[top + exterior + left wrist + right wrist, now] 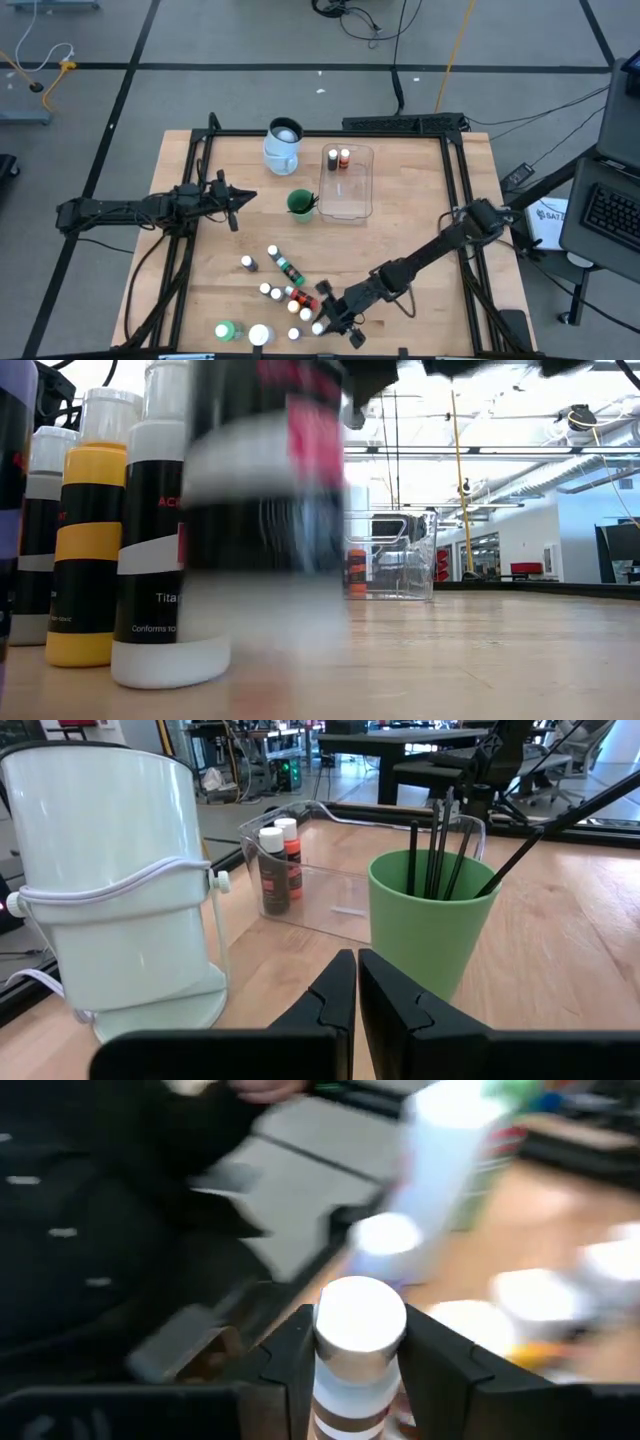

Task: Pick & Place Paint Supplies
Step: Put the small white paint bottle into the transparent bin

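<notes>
the right gripper (358, 1370) pinches a small white-capped paint bottle (358, 1330) upright at the table's near edge — the clear rectangular plastic tub (347, 183) lies well beyond it; the left gripper (356, 990) waits, fingers pressed together.

~8 small white-capped paint bottles (288, 292) clustered at near-centre of table, mostly upright, a couple lying tilted. Bigger green bottle (225, 330) + white jar (260, 335) at near edge, left of the cluster. 2 more bottles (337, 158) upright in the far tub. Dark brushes (440, 845) standing in green cup.
</notes>
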`<action>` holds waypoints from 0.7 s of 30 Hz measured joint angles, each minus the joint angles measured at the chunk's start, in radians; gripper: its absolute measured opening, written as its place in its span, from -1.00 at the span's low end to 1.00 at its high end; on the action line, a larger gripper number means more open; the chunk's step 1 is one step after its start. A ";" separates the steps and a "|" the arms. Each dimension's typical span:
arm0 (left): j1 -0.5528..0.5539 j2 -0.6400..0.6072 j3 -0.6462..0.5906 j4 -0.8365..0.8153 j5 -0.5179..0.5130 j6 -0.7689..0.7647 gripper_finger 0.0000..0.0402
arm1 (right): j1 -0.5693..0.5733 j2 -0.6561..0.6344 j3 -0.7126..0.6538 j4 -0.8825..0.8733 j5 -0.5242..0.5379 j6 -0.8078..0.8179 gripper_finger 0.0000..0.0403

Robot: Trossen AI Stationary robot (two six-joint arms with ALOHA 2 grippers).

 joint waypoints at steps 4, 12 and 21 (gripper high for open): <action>0.000 0.000 0.000 -0.006 0.010 -0.004 -0.89 | 0.023 -0.173 0.000 -0.191 0.244 -0.076 -0.45; 0.000 0.000 0.000 0.026 0.016 0.112 -0.89 | -0.038 -0.537 0.001 -0.503 0.681 -0.212 -0.45; 0.000 0.000 0.000 0.083 0.011 0.283 -0.89 | -0.522 -0.763 -0.240 -0.457 0.275 -0.223 -0.45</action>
